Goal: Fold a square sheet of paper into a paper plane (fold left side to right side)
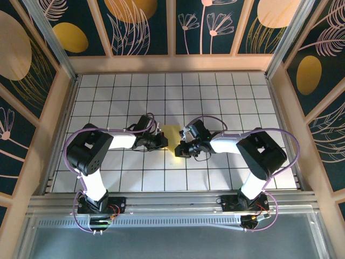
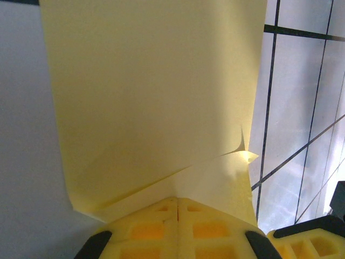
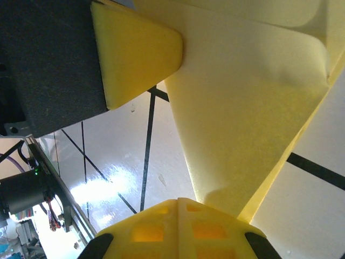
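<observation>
table (image 1: pixel 215 91): white grid tiles, floral wall panels (image 1: pixel 140 27) around.
left gripper (image 2: pixel 178 204): fingers together, pinching the square sheet of paper (image 2: pixel 151 97).
right gripper (image 3: pixel 178 204): fingers together, pinching the same sheet.
square sheet of paper: pale yellow, partly folded, held between both grippers mid-table.

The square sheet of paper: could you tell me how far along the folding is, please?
Done: the sheet shows a diagonal crease and overlapping layers. In hand: both pairs of jaws are shut on it. Left: flaps stand loose and open, so further folds seem needed.
</observation>
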### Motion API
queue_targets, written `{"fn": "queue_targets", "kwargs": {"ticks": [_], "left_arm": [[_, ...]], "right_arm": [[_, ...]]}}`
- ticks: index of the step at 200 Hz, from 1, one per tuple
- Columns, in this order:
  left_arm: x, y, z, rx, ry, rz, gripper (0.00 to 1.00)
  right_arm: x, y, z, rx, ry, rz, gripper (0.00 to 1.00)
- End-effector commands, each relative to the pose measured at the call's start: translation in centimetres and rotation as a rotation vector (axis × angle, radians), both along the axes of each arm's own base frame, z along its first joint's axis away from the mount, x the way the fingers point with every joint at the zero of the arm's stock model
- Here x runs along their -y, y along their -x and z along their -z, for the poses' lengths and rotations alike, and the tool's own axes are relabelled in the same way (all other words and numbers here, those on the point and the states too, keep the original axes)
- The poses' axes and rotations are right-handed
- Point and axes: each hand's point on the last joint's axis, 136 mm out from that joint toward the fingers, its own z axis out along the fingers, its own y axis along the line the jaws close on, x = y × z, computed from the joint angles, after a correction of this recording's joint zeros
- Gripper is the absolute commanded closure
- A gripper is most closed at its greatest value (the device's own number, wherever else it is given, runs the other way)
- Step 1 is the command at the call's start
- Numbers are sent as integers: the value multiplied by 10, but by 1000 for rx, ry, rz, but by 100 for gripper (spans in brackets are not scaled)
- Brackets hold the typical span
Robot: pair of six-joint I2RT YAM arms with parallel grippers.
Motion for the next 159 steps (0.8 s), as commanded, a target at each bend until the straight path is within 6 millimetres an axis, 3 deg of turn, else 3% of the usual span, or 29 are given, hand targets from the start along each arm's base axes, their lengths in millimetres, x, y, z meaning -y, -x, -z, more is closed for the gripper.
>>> {"fn": "queue_targets", "kwargs": {"ticks": [1, 159], "left_arm": [[-34, 23, 48, -105, -194, -32, 100], [-36, 25, 50, -108, -204, -33, 100]], "right_arm": [[2, 9, 11, -39, 19, -3, 100], [7, 16, 26, -71, 79, -10, 100]]}}
